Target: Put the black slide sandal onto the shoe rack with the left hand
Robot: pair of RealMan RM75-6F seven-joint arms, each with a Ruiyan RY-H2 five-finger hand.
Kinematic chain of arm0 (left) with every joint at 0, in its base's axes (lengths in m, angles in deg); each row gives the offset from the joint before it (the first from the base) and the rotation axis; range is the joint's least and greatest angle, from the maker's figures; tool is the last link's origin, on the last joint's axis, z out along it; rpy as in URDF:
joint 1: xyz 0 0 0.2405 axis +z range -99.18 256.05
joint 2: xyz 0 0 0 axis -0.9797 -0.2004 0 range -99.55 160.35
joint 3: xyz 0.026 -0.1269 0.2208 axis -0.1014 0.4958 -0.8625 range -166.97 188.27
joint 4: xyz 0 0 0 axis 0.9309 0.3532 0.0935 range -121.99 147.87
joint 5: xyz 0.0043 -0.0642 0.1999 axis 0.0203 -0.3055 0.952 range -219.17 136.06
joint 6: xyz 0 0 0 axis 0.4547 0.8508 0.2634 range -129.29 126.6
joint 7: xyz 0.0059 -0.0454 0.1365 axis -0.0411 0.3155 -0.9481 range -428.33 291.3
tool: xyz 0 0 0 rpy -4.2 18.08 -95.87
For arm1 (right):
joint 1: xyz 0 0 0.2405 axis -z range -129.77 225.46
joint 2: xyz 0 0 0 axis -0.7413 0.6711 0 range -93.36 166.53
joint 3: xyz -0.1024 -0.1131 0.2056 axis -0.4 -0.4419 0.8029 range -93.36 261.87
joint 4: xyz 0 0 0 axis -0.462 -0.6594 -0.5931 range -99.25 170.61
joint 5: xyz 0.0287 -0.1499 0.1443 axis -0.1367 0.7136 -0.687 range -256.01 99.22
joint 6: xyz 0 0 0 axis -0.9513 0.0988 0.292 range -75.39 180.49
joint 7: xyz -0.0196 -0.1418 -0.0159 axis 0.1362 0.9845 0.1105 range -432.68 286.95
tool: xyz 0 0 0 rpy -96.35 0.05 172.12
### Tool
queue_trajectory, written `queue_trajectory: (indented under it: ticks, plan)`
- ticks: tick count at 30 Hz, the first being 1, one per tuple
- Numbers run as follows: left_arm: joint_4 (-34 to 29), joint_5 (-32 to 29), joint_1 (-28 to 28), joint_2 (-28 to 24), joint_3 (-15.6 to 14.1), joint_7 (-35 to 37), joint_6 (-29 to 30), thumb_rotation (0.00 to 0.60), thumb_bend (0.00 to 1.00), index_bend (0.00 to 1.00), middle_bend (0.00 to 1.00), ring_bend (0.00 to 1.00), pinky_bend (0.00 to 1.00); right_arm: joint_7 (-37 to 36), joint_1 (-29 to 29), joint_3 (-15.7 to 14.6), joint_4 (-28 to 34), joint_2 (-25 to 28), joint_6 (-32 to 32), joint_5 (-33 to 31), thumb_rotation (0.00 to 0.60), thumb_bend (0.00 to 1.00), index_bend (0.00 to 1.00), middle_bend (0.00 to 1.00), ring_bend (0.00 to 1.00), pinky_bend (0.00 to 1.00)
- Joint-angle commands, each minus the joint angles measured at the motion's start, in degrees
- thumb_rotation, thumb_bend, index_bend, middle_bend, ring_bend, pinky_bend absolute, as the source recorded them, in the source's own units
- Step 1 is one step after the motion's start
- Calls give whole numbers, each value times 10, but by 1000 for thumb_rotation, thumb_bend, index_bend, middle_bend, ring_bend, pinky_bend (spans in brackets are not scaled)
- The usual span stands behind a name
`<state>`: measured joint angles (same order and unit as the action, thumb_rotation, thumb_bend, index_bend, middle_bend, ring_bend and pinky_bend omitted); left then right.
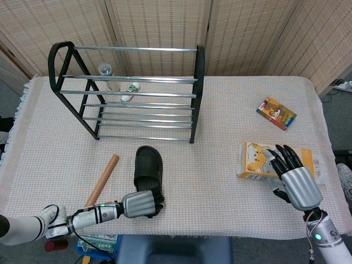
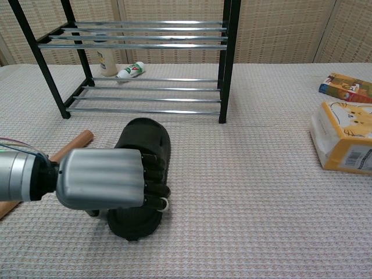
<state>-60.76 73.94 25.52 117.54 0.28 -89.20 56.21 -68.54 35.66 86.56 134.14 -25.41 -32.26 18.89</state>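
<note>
Left hand (image 2: 107,177) fingers (image 2: 152,180) curl around black rubber slide sandal (image 2: 142,145) heel, gripping for my lift to black-framed chrome-bar shoe rack (image 2: 145,46).

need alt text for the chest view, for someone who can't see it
The robot's left hand closes its fingers over the heel end of a black rubber slide sandal lying on a woven beige tablecloth. Behind it stands a black-framed shoe rack with chrome rails; a wooden dowel lies left, a yellow tissue pack right.

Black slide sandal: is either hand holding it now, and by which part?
The left hand has its fingers curled onto the black slide sandal at its near end, while it lies on the table; a firm grip cannot be confirmed. The right hand hovers near the yellow box.
</note>
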Motion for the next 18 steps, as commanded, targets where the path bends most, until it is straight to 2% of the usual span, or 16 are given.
queue_trajectory:
  ticks: [1, 9, 14, 18]
  plan:
    - [7, 4, 0, 5, -2, 7, 7, 600, 137, 548, 425, 353, 240, 1, 0, 0, 0, 0, 1, 0, 600, 543, 0, 141, 88, 59]
    - [-6, 5, 8, -6, -1, 8, 33, 600, 137, 569, 445, 365, 260, 2, 0, 2, 3, 1, -1, 1, 600, 543, 0, 141, 87, 58]
    - [-38, -7, 19, -31, 5, -1, 45, 600, 137, 575, 455, 374, 335, -1, 0, 3, 3, 2, -3, 4, 600, 535, 0, 141, 87, 58]
    - [-66, -14, 31, -52, 7, -20, 53, 600, 137, 575, 456, 375, 352, -3, 0, 2, 4, 2, -5, 8, 600, 532, 0, 141, 88, 59]
